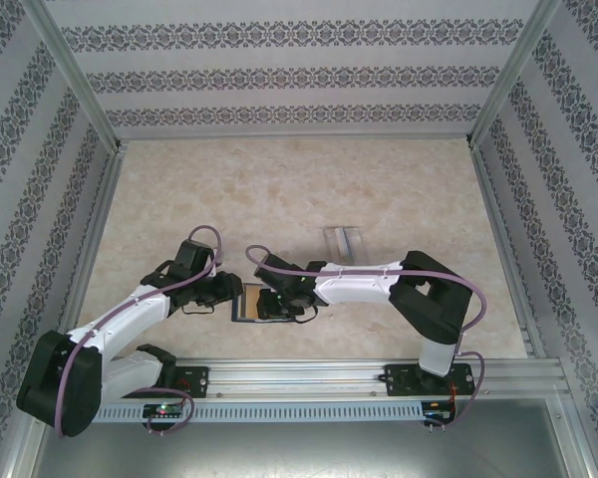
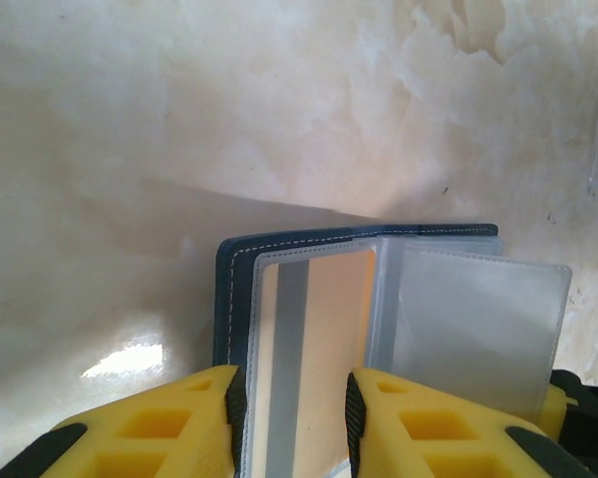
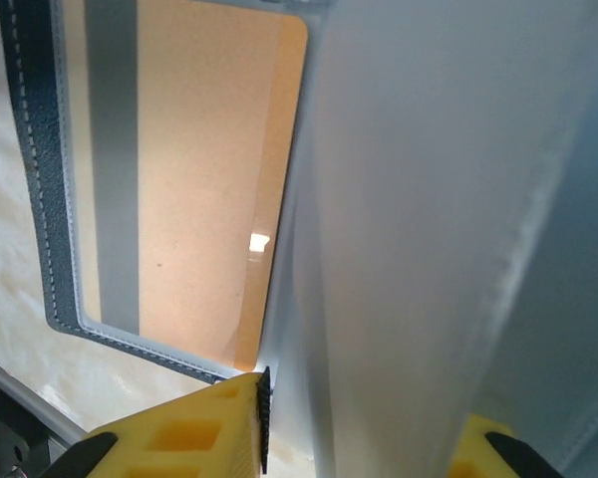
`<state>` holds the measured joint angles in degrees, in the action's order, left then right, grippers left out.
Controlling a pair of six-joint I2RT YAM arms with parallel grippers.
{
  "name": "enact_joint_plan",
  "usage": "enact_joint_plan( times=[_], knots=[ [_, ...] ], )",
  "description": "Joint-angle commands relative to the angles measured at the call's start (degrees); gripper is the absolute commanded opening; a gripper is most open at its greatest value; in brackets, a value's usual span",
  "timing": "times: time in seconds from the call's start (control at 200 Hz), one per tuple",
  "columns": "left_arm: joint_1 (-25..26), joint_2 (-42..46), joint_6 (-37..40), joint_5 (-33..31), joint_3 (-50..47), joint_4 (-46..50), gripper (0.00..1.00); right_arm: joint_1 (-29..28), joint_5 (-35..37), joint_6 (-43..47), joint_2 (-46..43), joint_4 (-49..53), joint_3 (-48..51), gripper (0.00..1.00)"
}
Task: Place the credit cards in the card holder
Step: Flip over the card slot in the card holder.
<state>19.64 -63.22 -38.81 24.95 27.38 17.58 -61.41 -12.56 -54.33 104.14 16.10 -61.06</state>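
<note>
Card holder point(image 1: 247, 302) lies open on the table point(image 1: 309, 189) in the top view, directly between the left gripper point(image 1: 223, 295) and the right gripper point(image 1: 277, 303), with both reaching its edges. From the left wrist, narrow jaws stand part open over the navy leaf whose sleeve carries an orange card point(image 2: 324, 329). A clear sleeve point(image 2: 473, 329) fans out just right of the fingers. From the right wrist, that clear sleeve sits between the jaws, but I cannot tell whether they pinch it. An uneven pull could crease the sleeve or drag the card holder along the table.
</note>
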Motion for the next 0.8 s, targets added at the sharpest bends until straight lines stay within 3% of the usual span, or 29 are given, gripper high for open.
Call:
enact_joint_plan(
  times=[0.0,0.125,0.55,0.635,0.794],
  knots=[
    [-0.93,0.42,0.75,-0.48,0.58,1.26,0.35,-0.73,2.1,1.07,1.37,2.1,-2.11,0.21],
    [-1.34,0.86,0.04,-0.66,-0.57,-0.16,0.36,-1.08,2.9,1.37,1.5,2.61,-2.71,0.14],
    [-1.63,-0.93,-0.98,0.2,-1.48,-3.22,0.36,-2.48,5.7,3.34,1.12,5.39,-6.79,0.17],
    [-1.74,-1.55,-0.69,0.28,-1.21,-3.05,0.36,-2.49,5.55,4.03,2.17,5.58,-7.35,0.07],
    [-1.95,-2.08,-1.4,0.05,-1.98,-4.35,0.36,-3.24,8.0,4.07,2.83,8.78,-8.78,0.06]
  ],
)
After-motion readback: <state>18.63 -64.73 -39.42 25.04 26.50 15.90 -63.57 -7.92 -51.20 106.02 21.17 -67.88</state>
